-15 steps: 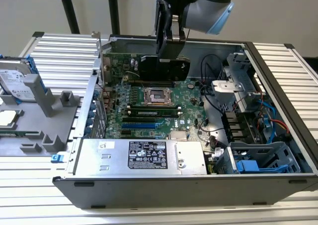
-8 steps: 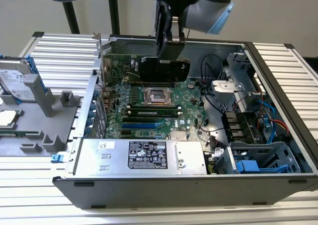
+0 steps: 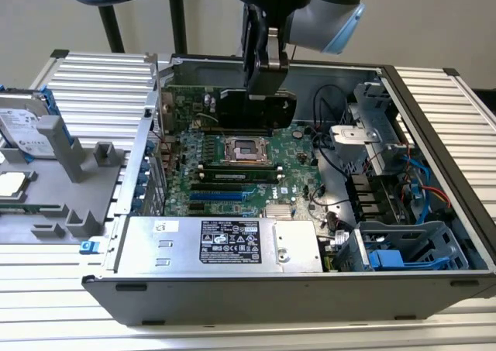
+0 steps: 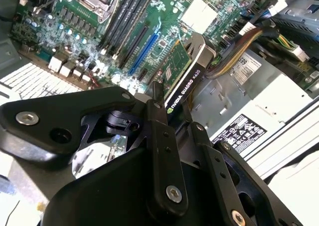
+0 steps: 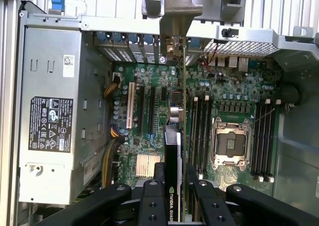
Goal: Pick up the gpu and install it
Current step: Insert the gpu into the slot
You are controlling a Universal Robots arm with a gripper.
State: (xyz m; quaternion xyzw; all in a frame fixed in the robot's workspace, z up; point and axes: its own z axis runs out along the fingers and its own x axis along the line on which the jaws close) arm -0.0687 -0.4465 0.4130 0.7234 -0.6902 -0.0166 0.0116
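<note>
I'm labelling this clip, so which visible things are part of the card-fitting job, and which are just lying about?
In the job:
- gpu, clamped in the tool, hanging above the motherboard
- open computer case

Lying about:
- hard drive on the grey fixture, at the exterior view's left
- power supply

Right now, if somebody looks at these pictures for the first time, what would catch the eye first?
The gripper, shut on the gpu, holds the card edge-down above the green motherboard inside the open computer case. The silver power supply lies along the case's near wall in the exterior view.
</note>
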